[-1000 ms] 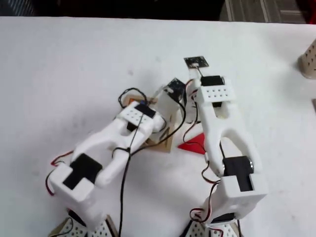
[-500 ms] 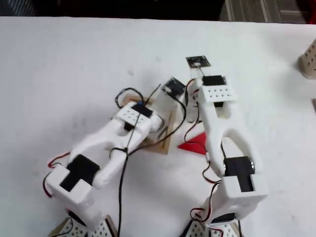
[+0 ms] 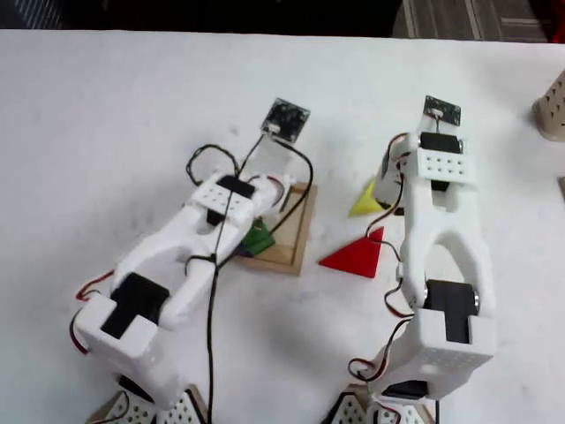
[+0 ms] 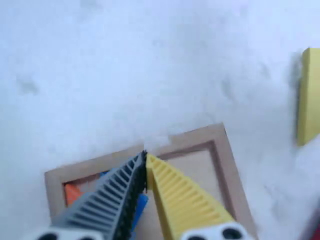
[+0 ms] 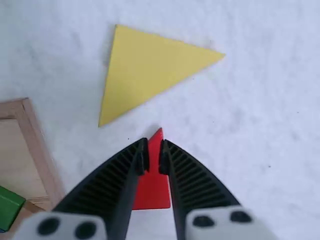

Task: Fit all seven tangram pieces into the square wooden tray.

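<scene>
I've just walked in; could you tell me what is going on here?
Two robot arms are doing a tangram. The left gripper, shut, hovers over the wooden tray, which holds a green piece, an orange piece and a blue piece. The right gripper, jaws slightly apart, is above the red triangle's tip; that and the yellow triangle lie on the table outside the tray.
</scene>
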`<state>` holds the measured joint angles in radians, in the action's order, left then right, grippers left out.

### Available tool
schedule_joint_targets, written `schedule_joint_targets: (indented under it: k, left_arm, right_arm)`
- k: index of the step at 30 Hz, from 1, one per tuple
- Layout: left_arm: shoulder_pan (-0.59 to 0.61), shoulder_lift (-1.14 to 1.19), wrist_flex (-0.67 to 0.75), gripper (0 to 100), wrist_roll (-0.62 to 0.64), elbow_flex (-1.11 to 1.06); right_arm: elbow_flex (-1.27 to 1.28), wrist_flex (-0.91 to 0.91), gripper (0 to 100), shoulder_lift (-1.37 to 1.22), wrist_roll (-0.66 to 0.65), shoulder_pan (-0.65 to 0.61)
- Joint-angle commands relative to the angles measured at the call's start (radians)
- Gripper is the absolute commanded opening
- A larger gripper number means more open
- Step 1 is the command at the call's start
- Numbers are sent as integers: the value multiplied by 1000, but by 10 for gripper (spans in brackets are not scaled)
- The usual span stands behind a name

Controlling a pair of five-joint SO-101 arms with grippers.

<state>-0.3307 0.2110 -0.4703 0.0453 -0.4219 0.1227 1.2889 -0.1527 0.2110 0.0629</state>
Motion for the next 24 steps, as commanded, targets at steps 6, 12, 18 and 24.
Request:
schedule_joint_targets:
  k: [6,12,18,24]
  left_arm:
    - [50,185,-12,22,9,229]
    - [94,217,-135,22,9,282]
    - [91,217,-224,22,8,282]
    - [88,217,-253,22,8,282]
  right_arm:
    - [-48,-13,46,58,9,2]
    - [-48,-13,46,56,9,1]
    - [-46,-27,46,56,9,1]
    - [-46,-27,46,56,9,1]
